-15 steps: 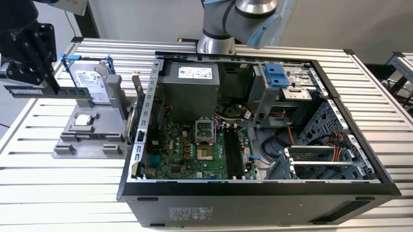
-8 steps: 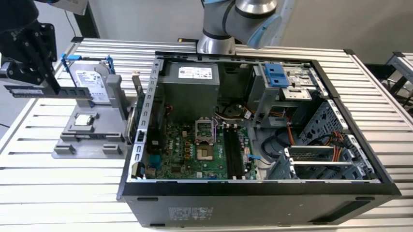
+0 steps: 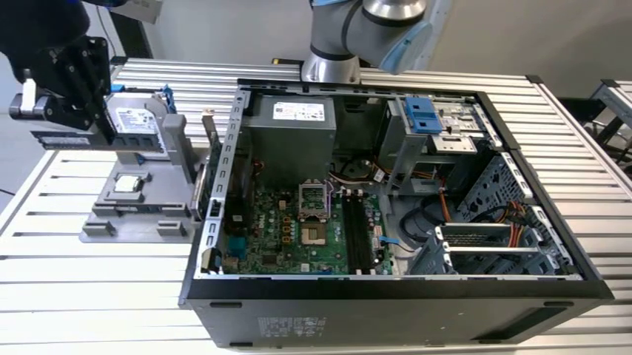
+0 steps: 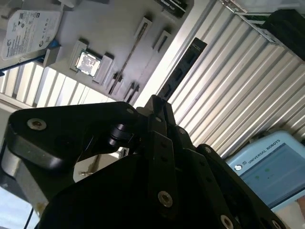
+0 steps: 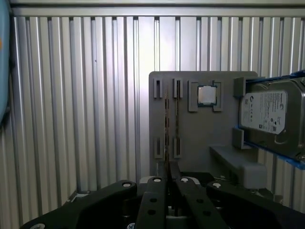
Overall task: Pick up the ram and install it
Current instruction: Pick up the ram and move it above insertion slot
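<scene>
The tool's (image 5: 167, 168) black fingers sit closest in both wrist views, pinched together and clamped on the ram (image 4: 183, 67). They look to grip it near the middle, so the strip sticks out on both sides of the tips. The hold is on the flat faces, which I'd say leaves the contact edge free for seating.

In the exterior view the tool and ram hang above the desk (image 3: 59, 222) at that view's left, just beside the grey holder (image 5: 190, 138) and well apart from the PC case (image 3: 395, 299).

The CPU (image 5: 207, 95) and drive (image 5: 271, 112) sit in their own nests on the holder, each part kept separate for a clean grab.

The case lies on its side, lid off, w/ the board (image 3: 296, 237) facing up, so it's reachable from above. I can't see a ram in the long black slots (image 3: 357, 233) there, so I judge pickup done, install not yet.
</scene>
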Robot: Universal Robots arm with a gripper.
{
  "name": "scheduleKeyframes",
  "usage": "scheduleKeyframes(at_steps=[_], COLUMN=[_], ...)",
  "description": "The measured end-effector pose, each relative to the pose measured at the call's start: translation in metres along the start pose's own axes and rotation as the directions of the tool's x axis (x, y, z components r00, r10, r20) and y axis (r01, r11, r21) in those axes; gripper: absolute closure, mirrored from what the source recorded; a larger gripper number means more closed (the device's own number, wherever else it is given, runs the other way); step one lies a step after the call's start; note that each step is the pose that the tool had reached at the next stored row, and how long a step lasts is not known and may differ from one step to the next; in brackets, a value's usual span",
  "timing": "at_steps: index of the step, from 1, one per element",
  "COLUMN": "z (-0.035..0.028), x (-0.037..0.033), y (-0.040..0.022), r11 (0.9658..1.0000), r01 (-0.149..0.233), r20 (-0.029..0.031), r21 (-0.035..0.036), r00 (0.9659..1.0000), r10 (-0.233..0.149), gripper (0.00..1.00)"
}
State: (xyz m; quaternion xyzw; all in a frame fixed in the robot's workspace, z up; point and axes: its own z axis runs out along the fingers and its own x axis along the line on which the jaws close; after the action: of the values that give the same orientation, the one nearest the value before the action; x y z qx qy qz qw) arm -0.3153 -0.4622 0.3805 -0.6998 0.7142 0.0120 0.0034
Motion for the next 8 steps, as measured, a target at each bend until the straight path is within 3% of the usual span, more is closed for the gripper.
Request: scheduleKeyframes(at_steps=[8], z=[-0.0003], x=[-0.0006], y=[-0.0269], r11=[1.0], r01=[0.0], r20=[0.0], r21=[-0.0003], r00=[1.0], r10=[0.0], gripper=[1.0])
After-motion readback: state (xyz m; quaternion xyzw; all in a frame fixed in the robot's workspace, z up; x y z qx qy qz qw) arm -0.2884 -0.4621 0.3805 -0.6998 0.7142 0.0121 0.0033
